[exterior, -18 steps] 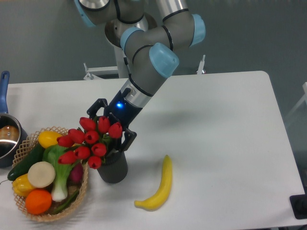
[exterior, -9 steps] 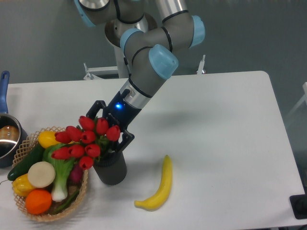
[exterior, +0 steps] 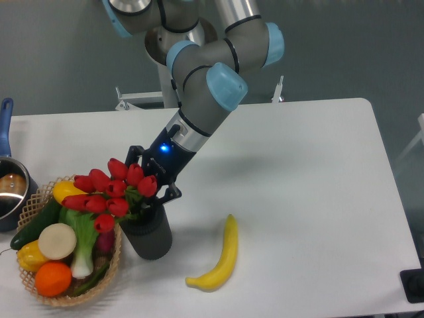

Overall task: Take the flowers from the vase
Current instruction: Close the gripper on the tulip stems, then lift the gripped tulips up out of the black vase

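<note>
- Fingers of the gripper (exterior: 151, 187) are set on either side of the flowers' stems just above the vase mouth, the near-right one showing as a black prong; whether they have pinched the stems cannot be told, since the blooms hide the gap.
- Flowers (exterior: 109, 193) stand in the vase (exterior: 146, 232), near the left end of the table, their heads leaning left over the basket rim.
- My reading of the step: the grasp on the stems is being made, the bunch not yet lifted out.
- Next move, as I judge it: make sure of the grip, then draw up along the vase's axis so that the stems slide out without tipping it.
- Tulip buds are smooth, glossy red ovals on green stems, likely light and somewhat springy; the vase is a dark matt ribbed cylinder.
- Wicker basket (exterior: 110, 266), touching or just beside the vase on its left, is coarse woven straw holding smooth rounded fruit and vegetables.
- Banana (exterior: 222, 258), a curved yellow one, lies to the right of the vase, apart from it.
- Table (exterior: 298, 185) is flat, white and matt.
</note>
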Controlling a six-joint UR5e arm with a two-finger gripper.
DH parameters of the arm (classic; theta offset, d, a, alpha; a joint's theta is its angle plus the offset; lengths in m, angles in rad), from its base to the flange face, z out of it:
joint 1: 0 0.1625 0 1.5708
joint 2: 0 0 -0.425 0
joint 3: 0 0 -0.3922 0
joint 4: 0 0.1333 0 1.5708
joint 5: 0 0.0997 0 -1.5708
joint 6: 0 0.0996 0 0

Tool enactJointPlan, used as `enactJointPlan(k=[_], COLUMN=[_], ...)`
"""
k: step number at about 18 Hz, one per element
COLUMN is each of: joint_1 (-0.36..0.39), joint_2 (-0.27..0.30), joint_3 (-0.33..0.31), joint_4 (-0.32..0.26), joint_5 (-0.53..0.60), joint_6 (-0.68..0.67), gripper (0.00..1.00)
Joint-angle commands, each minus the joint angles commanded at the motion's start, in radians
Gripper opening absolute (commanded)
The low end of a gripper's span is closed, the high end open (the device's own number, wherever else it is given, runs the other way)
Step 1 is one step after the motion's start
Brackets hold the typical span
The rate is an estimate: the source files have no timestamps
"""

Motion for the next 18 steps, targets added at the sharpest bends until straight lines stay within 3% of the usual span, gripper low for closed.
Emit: enactJointPlan(k=[13,18], joint_1=[0.015,0.067], joint_2=[0.008,0.025], joint_3=[0.015,0.095], joint_4=[-0.002,-0.011], joint_5=[-0.072,-0.104], joint_6=[-0.023,-0.083], gripper=[0.28,0.28])
